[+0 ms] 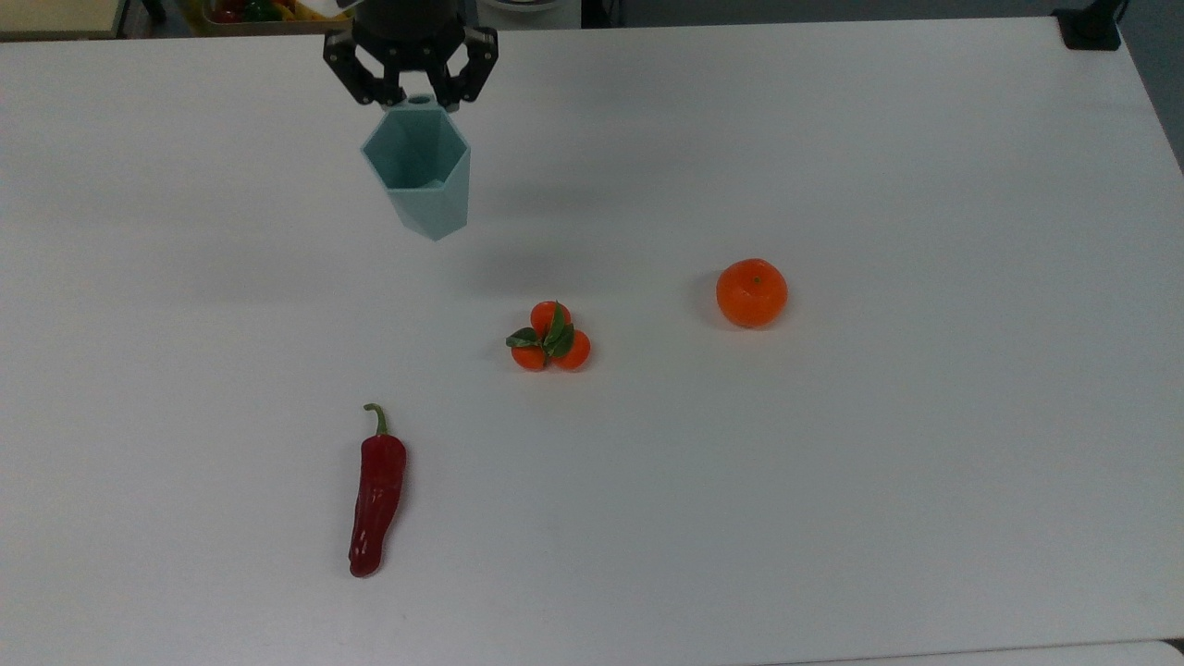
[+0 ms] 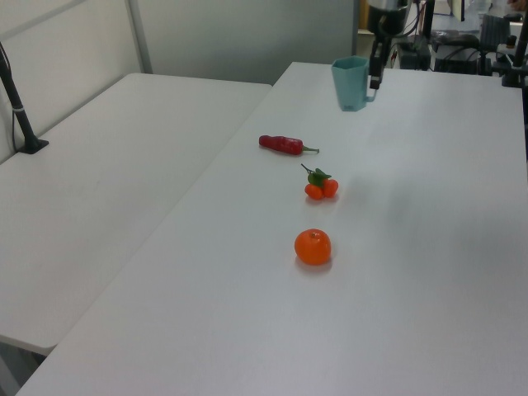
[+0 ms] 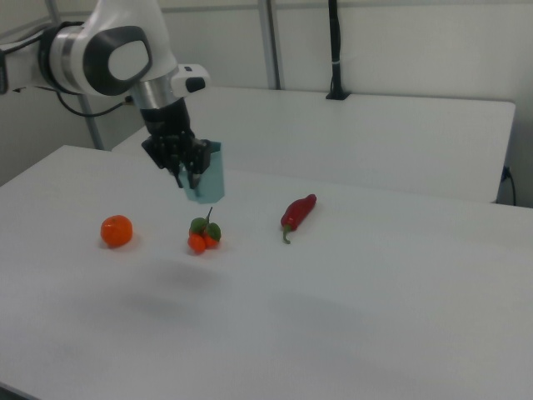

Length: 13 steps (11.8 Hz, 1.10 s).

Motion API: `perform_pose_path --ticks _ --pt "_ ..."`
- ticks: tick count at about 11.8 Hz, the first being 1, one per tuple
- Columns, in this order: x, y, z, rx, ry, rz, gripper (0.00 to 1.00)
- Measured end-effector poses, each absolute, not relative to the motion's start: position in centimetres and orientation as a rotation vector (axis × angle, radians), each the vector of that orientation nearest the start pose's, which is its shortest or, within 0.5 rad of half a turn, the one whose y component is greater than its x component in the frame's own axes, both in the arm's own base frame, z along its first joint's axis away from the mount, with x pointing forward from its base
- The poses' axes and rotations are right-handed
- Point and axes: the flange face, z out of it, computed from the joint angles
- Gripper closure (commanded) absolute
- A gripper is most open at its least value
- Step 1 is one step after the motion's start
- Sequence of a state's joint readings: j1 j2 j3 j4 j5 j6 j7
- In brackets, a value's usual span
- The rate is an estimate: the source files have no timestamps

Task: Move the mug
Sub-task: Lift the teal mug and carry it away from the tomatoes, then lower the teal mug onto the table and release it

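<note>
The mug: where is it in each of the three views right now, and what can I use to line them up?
Top view: the mug is upper left of centre, held in the gripper.
Left view: mug at the top, right of centre.
Right view: mug left of centre, above the table.
Shared landmark: the red chili pepper.

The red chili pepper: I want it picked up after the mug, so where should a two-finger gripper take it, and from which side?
Grip the red chili pepper across its thick upper body, just below the green stem, coming straight down from above. It lies flat on the table and is long and narrow, so jaws closing across its short width should fit best. Nothing crowds it.
</note>
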State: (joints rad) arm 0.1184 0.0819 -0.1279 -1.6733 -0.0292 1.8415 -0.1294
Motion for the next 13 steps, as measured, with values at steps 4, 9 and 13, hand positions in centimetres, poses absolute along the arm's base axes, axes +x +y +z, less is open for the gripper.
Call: perform_pose_path --ticks 4,9,13 --pt "52.9 -0.5 52.7 -3.148 -0.215 0.055 1.0" --pt "49.5 -0.1 43.6 -3.134 -0.241 0.212 1.0" --pt "47.8 0.0 37.6 -3.149 -0.265 0.103 1.0"
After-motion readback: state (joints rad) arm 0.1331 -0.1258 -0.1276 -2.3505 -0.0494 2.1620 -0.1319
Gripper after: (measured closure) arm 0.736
